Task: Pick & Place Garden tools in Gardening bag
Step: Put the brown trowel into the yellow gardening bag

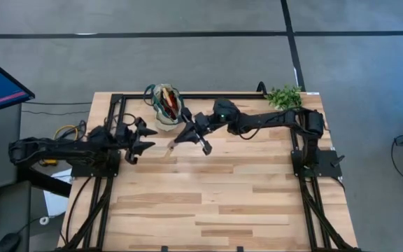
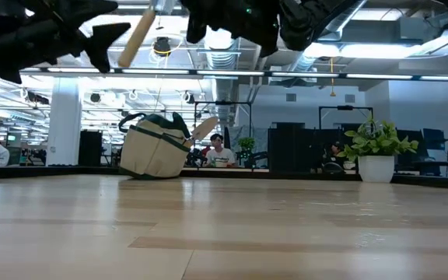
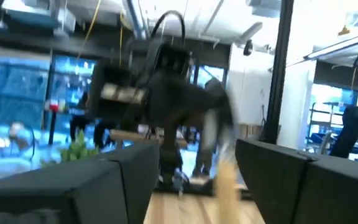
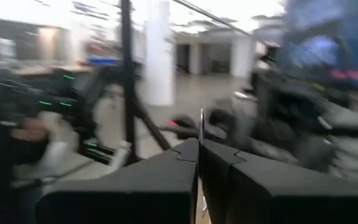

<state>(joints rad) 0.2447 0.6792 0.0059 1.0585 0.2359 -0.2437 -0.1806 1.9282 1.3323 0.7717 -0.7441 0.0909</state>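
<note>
Bag (image 1: 165, 105) at the table's (image 1: 222, 203) far edge, left of centre, standing upright – red and dark tool handles (image 1: 168, 103) poking from its mouth. Right gripper (image 1: 185, 133) just in front of the bag, fingers pinched shut on a thin silver trowel (image 1: 165, 146) blade, wooden handle pointing towards the left gripper (image 1: 142, 140). Left gripper close beside that handle, fingers spread apart – holding nothing. Plant (image 1: 284, 96) at the far right corner.
</note>
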